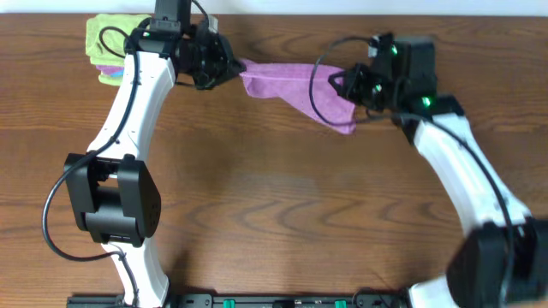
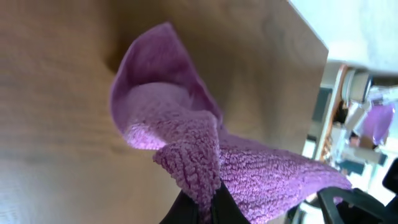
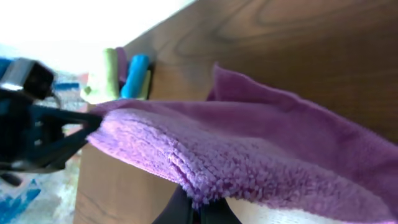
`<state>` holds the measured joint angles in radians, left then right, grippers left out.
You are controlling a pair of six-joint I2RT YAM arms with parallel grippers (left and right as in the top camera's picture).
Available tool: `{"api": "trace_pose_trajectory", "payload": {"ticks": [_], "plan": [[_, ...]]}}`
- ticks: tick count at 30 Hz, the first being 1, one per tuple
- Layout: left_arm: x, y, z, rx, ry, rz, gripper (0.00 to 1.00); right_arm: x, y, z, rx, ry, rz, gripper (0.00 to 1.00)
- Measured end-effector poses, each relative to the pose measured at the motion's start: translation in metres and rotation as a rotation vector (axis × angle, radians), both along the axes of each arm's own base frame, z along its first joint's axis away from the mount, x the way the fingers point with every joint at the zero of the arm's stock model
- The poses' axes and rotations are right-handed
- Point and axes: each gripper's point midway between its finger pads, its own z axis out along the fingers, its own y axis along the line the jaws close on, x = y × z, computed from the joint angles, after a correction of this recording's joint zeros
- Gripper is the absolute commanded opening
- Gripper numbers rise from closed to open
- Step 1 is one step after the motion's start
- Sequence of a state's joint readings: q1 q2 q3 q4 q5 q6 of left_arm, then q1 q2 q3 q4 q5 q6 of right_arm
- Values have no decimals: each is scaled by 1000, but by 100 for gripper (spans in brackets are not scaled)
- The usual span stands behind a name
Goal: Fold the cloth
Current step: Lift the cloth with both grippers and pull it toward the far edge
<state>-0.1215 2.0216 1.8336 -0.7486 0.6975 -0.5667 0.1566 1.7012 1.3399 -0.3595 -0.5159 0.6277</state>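
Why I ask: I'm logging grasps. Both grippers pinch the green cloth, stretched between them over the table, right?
Not green. In the overhead view both the left gripper and right gripper pinch the lilac cloth, stretched between them over the table; the green cloth lies aside.

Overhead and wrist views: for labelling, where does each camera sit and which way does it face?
Overhead: above the table, looking straight down; both arms show, holding the cloth between them.
Left wrist: on the left arm, looking along the shut left pincer at the pinched cloth edge.
Right wrist: on the right arm, past the shut right pincer, facing the left arm and towel stack.
Shared: the cloth, in all three.
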Motion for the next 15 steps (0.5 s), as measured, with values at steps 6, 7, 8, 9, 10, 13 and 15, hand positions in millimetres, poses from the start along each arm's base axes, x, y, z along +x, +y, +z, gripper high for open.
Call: {"api": "trace_pose_trajectory", "payload": {"ticks": [6,7,8,9,10,13,15], "plan": [[31,12,11,18,-106,91,6,44,8,11,-18,-29,29,1],[34,13,13,20,-121,102,6,52,9,15,-18,-44,31,1],[38,14,15,24,-134,114,6,58,10,19,-18,-59,33,1],[43,15,18,24,-153,128,6,64,10,21,-19,-68,35,1],[47,16,21,24,-172,141,6,69,11,23,-20,-76,36,1],[57,19,28,21,-211,173,6,82,12,23,-24,-86,39,1],[63,21,32,25,-241,190,6,89,13,20,-27,-89,42,1]]}}
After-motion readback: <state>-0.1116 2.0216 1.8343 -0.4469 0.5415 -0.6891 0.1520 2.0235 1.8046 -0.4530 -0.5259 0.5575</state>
